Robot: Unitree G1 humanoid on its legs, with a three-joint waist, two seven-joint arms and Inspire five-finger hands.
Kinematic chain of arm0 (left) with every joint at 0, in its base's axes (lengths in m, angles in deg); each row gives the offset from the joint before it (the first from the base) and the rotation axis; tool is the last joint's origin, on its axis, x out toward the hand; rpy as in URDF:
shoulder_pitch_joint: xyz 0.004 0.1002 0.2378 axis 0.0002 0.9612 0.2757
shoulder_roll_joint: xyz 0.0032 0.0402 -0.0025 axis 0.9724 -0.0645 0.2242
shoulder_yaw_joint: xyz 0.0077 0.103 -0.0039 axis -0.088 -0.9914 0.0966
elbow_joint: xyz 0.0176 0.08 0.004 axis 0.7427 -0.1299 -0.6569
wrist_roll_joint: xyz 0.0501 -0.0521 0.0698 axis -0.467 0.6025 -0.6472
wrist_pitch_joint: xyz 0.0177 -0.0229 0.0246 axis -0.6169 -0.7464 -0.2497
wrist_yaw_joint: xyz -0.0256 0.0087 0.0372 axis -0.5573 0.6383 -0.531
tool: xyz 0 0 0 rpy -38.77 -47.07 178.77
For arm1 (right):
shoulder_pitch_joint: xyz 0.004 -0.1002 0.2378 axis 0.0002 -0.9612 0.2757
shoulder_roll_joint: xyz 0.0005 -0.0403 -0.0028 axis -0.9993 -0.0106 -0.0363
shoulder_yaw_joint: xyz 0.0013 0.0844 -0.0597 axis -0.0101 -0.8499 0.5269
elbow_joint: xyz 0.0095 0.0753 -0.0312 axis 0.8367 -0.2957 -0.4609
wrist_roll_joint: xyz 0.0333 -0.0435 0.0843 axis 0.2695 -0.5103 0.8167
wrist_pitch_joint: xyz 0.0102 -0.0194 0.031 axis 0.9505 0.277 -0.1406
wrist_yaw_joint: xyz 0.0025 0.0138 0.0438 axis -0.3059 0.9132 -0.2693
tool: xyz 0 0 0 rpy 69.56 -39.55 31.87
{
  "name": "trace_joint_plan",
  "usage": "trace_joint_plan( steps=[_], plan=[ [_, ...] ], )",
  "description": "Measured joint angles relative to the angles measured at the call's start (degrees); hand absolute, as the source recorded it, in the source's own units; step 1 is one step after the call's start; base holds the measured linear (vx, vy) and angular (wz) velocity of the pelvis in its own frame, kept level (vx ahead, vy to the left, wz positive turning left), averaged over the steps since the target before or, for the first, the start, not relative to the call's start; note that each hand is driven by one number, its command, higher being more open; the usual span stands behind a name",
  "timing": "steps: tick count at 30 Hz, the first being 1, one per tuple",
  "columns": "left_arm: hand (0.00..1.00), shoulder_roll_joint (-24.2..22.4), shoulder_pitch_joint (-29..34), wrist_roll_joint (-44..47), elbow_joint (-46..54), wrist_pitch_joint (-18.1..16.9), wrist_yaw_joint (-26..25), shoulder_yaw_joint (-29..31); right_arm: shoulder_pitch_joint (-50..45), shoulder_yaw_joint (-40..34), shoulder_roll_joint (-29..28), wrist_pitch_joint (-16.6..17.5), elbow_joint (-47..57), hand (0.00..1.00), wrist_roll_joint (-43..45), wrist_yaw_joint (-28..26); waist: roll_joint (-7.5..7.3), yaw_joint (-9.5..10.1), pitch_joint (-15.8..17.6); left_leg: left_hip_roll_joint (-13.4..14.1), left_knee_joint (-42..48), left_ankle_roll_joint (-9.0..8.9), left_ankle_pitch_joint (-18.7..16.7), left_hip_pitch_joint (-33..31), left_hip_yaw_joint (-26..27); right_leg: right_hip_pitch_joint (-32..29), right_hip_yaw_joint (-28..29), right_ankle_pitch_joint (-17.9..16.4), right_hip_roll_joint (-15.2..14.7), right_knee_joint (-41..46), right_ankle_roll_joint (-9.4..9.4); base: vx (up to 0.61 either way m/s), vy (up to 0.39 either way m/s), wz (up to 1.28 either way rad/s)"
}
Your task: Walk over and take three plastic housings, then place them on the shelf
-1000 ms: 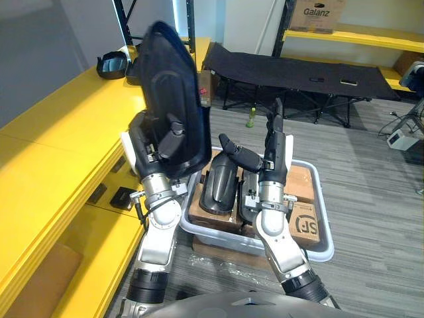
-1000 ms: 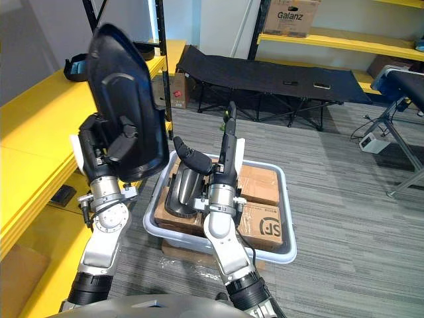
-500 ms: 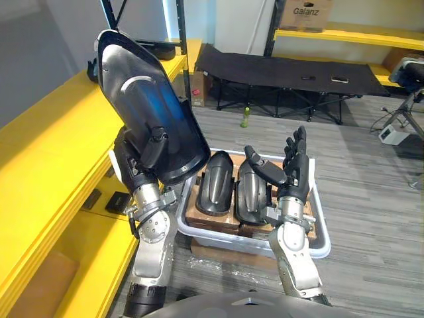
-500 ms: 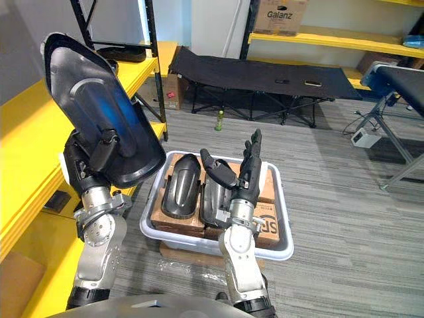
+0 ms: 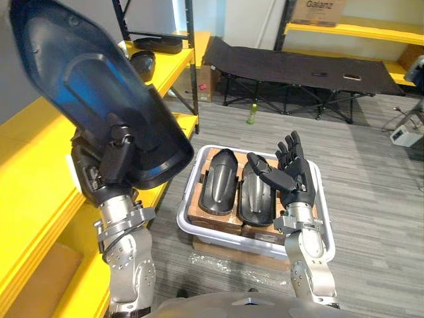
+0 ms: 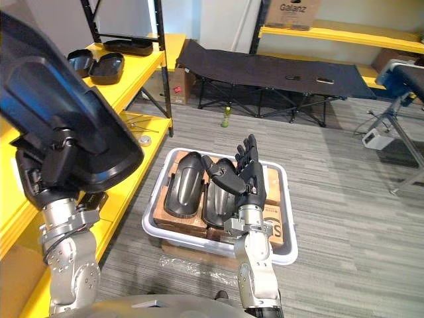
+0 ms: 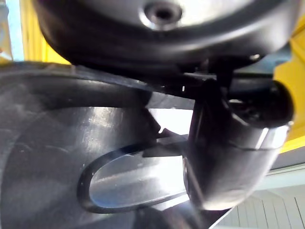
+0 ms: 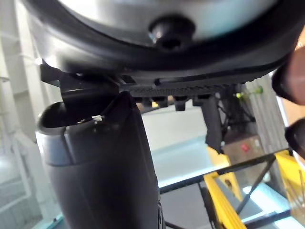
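Housing (image 5: 86,106), big black plastic shell, is up in my left hand (image 5: 116,156), thumb clamped across its face, tilted over the yellow shelf (image 5: 26,179). Glossy, smooth-curved, prob. light but stiff; I'd judge it slippery and awkward for its bulk, so best gripped at the rim or the raised rib, not the flat skin. Right hand (image 5: 291,173) hangs spread and empty above the white bin (image 5: 318,248), where two more housings (image 5: 218,182) lie side by side on cardboard boxes (image 5: 201,211). Other black shells (image 6: 106,66) sit at the shelf's far end.
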Motion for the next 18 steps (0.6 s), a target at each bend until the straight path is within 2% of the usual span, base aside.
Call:
trace_joint_plan(
  steps=[5, 10, 15, 18],
  plan=[
    [0.00, -0.26, 3.19, -0.21, 3.91, 0.02, -0.29, 2.67, 4.61, 1.69, 0.00, -0.97, -5.72, 1.00, 1.62, -0.95, -0.36, 2.93, 0.22, -0.72, 0.02, 0.25, 0.81, -1.49, -4.43, 1.14, -4.58, -0.30, -0.49, 0.00, 0.29, -0.02, -0.012, 0.48],
    [0.00, -0.73, 8.20, 0.66, 7.16, -0.04, 3.24, 8.05, 8.20, 6.34, 0.01, -1.51, -7.27, 1.00, 0.80, -1.01, -1.15, 6.75, 0.84, -1.90, 0.00, 0.34, 0.86, -1.71, -8.50, 3.09, -9.14, -1.72, -1.43, 0.35, 0.98, -0.03, -0.006, 0.46],
    [0.00, -1.34, 10.00, 2.76, 7.17, -0.34, 6.30, 11.48, 10.88, 6.43, 0.08, -1.51, -7.49, 1.00, 0.19, -0.92, -1.69, 7.79, 0.86, -2.62, 0.02, 0.55, 1.29, -2.76, -10.53, 2.88, -10.97, -2.57, -2.08, 1.36, 1.18, -0.01, 0.011, 0.25],
    [0.00, -1.33, 10.00, 2.07, 7.18, -0.33, 10.21, 11.74, 11.13, 6.21, 0.50, -1.51, -7.57, 1.00, -6.24, -0.98, -1.99, 7.77, 1.01, -2.89, 0.04, 0.44, 1.43, -2.88, -10.42, 2.67, -10.85, -2.54, -2.36, 1.39, 1.22, 0.00, 0.006, -0.02]
  ],
)
